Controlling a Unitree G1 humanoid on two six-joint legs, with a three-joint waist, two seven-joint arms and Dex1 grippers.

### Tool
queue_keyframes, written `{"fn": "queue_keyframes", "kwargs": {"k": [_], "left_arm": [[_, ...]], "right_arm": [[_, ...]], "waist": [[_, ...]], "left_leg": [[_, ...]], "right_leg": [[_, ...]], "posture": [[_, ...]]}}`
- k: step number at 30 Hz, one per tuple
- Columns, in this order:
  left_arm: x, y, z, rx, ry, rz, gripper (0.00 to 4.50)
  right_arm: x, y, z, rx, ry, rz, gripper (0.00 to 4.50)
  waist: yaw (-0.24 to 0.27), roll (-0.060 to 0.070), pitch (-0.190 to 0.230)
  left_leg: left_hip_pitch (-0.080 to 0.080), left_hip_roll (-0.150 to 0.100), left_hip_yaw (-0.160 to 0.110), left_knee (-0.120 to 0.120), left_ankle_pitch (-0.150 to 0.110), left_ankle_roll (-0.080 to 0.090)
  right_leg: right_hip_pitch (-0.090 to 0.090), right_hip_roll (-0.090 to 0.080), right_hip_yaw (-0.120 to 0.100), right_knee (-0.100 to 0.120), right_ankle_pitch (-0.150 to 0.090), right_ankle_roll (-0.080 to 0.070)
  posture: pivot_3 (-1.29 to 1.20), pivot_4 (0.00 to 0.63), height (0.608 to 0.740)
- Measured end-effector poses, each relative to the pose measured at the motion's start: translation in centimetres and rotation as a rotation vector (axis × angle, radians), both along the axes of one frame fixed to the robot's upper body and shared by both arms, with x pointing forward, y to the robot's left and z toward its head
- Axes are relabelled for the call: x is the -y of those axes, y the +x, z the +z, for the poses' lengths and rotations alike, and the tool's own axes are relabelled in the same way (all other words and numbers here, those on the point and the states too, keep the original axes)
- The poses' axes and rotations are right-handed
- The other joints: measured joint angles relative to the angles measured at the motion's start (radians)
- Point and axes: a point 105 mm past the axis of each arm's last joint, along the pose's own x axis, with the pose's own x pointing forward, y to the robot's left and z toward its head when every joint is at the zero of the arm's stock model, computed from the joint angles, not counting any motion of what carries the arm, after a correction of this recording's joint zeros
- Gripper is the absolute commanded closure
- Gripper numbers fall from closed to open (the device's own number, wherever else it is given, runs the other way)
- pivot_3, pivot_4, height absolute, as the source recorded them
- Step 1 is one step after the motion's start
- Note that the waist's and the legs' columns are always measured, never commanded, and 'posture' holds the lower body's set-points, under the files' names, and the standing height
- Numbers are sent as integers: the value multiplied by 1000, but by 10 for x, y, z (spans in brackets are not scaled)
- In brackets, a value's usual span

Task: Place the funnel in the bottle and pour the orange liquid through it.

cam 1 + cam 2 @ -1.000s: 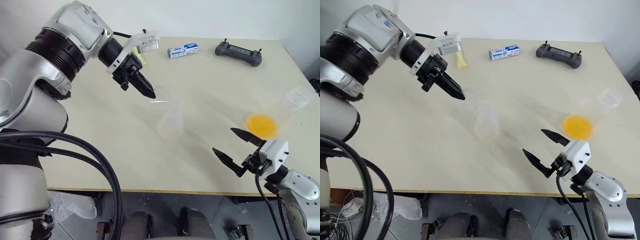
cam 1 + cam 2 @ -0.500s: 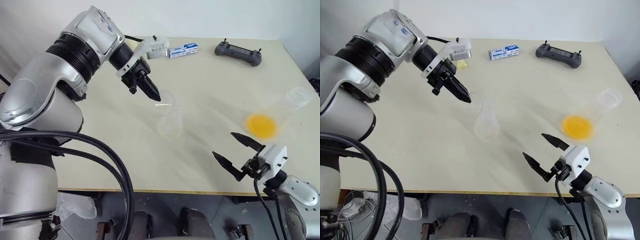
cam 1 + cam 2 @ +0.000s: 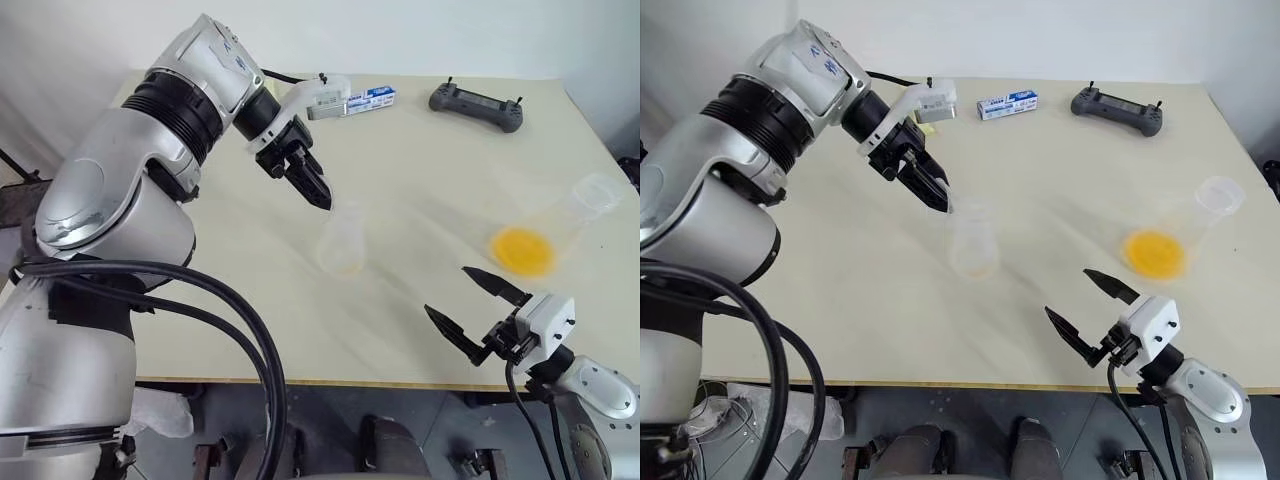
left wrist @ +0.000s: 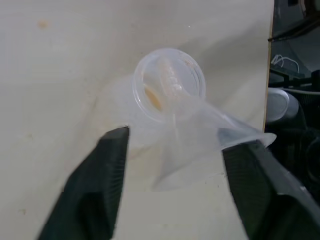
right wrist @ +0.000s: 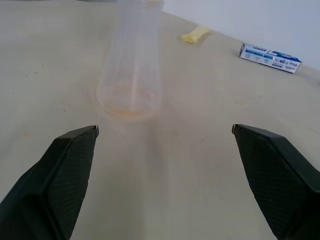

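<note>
The clear bottle stands upright mid-table. The see-through funnel leans tilted, its narrow stem at the bottle's round mouth and its wide rim towards my left gripper. My left gripper hovers just above and left of the bottle's neck; its fingers stand apart on either side of the funnel. The orange liquid sits in the bottom of a clear cup at the right. My right gripper is open and empty near the table's front edge, pointing towards the bottle.
A blue and white box and a dark controller lie along the far edge of the table. A small yellow piece lies near the box. The table's front edge runs just behind my right gripper.
My left arm has swung right and brought the funnel over the bottle's mouth, and its fingers, shut before, now stand apart. The right arm has kept still.
</note>
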Motion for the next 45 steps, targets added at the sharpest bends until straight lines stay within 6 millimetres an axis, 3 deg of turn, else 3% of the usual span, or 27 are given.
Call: {"fn": "queue_keyframes", "kwargs": {"k": [2, 21, 33, 39, 45], "left_arm": [[1, 1, 1, 5, -4, 3, 21], [9, 8, 6, 77, -21, -8, 21], [22, 4, 31, 123, -151, -36, 21], [17, 6, 42, 139, -245, -12, 21], [-9, 8, 57, 211, -362, -38, 21]], "right_arm": [[0, 0, 0, 1, 0, -1, 0], [0, 1, 1, 6, 1, -6, 0], [0, 2, 3, 14, 1, -7, 0], [-1, 3, 6, 24, 0, -3, 0], [0, 4, 6, 23, -6, -4, 0]], "waist": [[0, 0, 0], [1, 0, 0], [-1, 0, 0], [-2, 0, 0], [-3, 0, 0]], "left_leg": [[0, 0, 0, 0, 0, 0], [0, 0, 1, 0, 0, 1], [0, 0, 1, 0, 0, 1], [1, 0, 1, 0, 0, 1], [1, 0, 2, 0, 0, 0]], "right_leg": [[0, 0, 0, 0, 0, 0], [0, 0, 0, 0, 0, 0], [0, 0, 0, 0, 0, 0], [0, 0, 0, 1, 0, 0], [-1, 0, 0, 2, 0, 0]], "posture": [[0, 150, 740], [0, 150, 740], [0, 150, 740], [0, 150, 740], [0, 150, 740]]}}
